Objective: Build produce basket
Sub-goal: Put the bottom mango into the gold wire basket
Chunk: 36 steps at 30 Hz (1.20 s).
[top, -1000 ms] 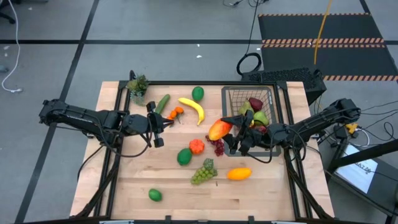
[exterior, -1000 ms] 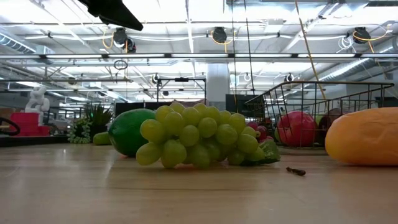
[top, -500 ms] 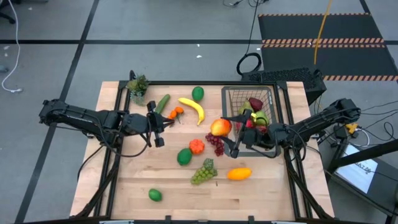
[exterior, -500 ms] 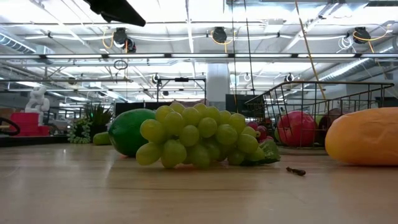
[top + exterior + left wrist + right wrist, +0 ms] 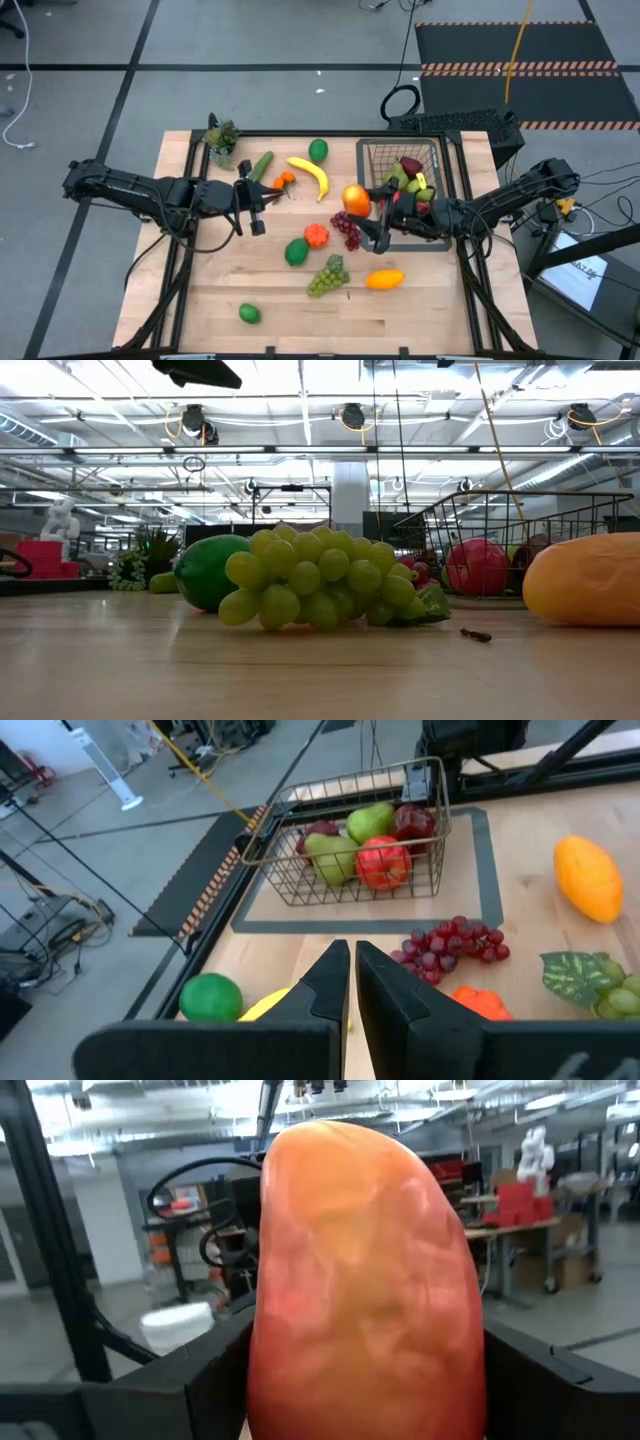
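1. Nearest the table's front edge, a lime is lying alone, well apart from both arms.
2. Just beyond it, the green grapes and an orange-yellow fruit are sitting side by side; the low view is showing the same green grapes close up.
3. Farther in, a green fruit, a small orange and the purple grapes are clustering near mid-table.
4. Level with these, the right gripper is clamping the mango between its fingers, holding it just beside the basket, outside its near-left corner; the mango is well clear of the table.
5. Across the table, the left gripper is waiting with its fingers pressed together, holding nothing.
6. Beyond it, the cucumber, banana and another lime are lying on the wood.
7. Farthest back, the basket is holding red apples and green pears.
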Motion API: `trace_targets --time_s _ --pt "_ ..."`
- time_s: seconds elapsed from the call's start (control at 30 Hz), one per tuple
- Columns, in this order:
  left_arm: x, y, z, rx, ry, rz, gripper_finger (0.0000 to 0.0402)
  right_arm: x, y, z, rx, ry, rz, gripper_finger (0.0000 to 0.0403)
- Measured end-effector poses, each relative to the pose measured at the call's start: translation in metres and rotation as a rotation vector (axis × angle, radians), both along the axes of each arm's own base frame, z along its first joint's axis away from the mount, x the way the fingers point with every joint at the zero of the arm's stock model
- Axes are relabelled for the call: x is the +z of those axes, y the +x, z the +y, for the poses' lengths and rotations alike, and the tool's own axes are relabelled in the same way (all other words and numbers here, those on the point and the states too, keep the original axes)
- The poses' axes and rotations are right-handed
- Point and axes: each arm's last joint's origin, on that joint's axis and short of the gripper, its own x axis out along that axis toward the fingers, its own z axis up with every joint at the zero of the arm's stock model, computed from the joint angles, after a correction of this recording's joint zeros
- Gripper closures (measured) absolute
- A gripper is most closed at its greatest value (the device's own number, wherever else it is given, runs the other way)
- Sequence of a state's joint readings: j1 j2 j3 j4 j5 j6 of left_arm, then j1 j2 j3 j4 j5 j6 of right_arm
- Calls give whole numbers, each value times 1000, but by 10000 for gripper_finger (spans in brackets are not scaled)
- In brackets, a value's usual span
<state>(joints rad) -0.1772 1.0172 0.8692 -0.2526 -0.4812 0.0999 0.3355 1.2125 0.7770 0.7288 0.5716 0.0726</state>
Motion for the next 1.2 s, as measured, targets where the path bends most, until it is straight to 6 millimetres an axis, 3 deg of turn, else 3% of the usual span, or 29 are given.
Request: trace_targets --time_s 0.2,0.73,1.07,1.2 --pt "4 2 0 -7 12 -37 376 0 0 0 33 178 -45 108" --pt "8 3 -1 -20 40 -72 376 0 0 0 79 423 -107 108" --pt "8 3 -1 -20 40 -72 376 1 0 0 79 418 -113 108" --pt "8 3 -1 -20 40 -73 376 4 0 -3 44 286 -114 108"
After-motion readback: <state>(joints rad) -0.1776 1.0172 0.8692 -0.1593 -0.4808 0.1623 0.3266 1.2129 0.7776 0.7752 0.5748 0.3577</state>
